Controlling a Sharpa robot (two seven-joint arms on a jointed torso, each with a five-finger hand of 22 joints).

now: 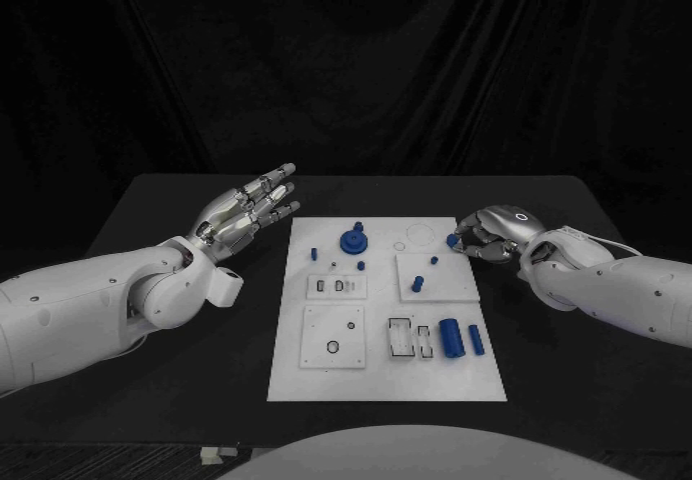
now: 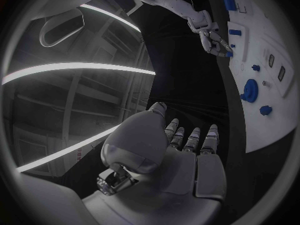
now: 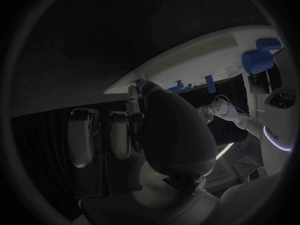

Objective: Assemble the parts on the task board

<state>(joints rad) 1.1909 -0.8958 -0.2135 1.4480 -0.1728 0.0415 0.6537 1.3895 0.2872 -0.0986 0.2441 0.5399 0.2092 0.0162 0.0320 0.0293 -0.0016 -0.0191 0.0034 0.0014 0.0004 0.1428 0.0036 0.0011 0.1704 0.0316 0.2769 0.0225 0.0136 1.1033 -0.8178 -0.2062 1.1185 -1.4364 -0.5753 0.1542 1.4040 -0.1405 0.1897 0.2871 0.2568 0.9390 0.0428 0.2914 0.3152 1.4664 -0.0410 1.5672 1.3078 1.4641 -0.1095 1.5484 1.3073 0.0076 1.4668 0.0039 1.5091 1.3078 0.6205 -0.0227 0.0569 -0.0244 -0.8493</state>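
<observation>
A black table [image 1: 173, 210] under a dark backdrop carries the white task board [image 1: 378, 375] at its middle. The left hand [image 1: 248, 210] hovers flat just beside the board's far left corner, fingers straight and apart, holding nothing. The right hand [image 1: 490, 232] sits at the board's far right edge with fingers curled in; whether it holds a part I cannot tell. A blue gear-like part [image 1: 352, 241] stands near the far edge, and 2 blue cylinders [image 1: 462, 338] lie near the board's near right.

White task board [image 1: 387, 385], blue parts [image 1: 451, 338], black table [image 1: 173, 400]
</observation>
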